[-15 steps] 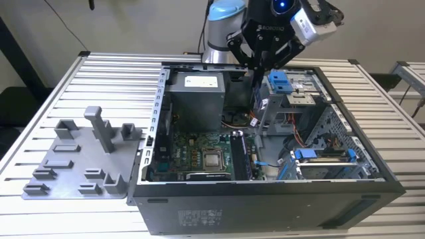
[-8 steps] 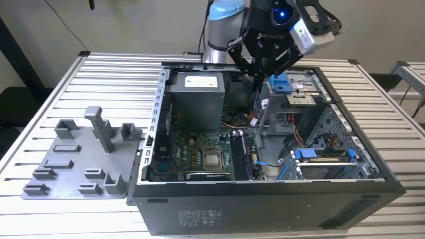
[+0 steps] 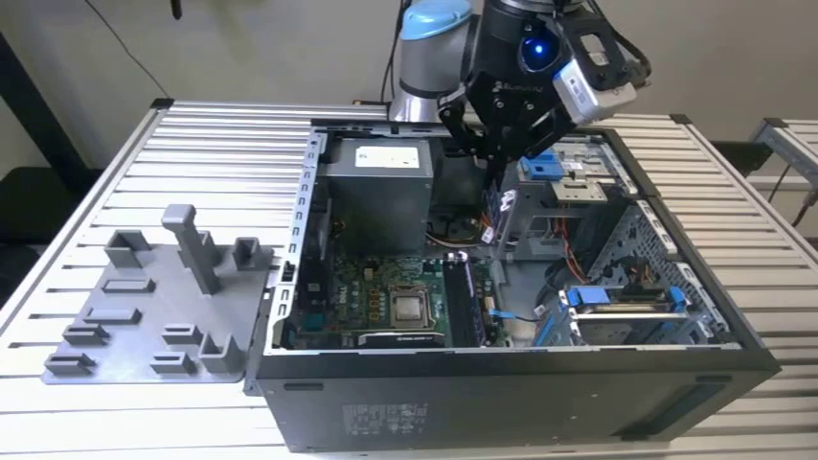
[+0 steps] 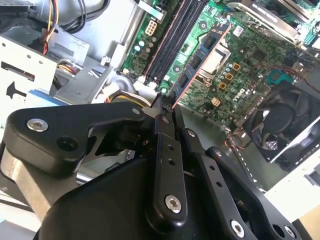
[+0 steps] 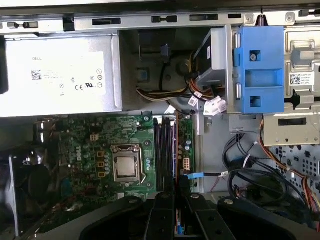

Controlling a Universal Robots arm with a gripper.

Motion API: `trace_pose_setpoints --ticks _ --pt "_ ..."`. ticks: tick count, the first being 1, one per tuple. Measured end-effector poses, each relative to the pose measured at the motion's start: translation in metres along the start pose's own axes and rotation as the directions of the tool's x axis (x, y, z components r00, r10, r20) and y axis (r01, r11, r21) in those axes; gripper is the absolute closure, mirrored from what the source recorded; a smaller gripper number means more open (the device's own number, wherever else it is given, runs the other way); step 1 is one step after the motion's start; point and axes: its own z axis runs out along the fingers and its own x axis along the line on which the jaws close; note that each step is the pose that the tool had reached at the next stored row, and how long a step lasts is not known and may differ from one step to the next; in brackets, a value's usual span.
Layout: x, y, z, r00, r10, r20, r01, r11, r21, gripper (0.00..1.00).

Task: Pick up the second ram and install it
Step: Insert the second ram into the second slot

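The end effector (image 4: 164, 102) grips the thin blue ram stick (image 4: 200, 60) edgewise above the black motherboard slots (image 5: 164, 150), inside the open metal case (image 3: 511, 356).

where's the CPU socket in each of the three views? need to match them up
Exterior view: CPU socket sits low on the motherboard, toward the case's near wall, to the exterior view's left of the RAM slots.
First wrist view: socket beside the RAM slots, below the power supply.
Second wrist view: socket past the gripper, next to the RAM slots.
Shared landmark: the RAM slots.
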Motion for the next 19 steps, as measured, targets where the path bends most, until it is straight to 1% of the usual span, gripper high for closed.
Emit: trace_pose_setpoints --ticks 11,19 --pt "0.0 0.0 0.0021 1.0 0.0 0.0 0.0 1.0 0.0003 0.85" --pt "0.0001 0.0 0.0082 1.0 0.0 0.0 0.0 1.0 0.0003 0.85"
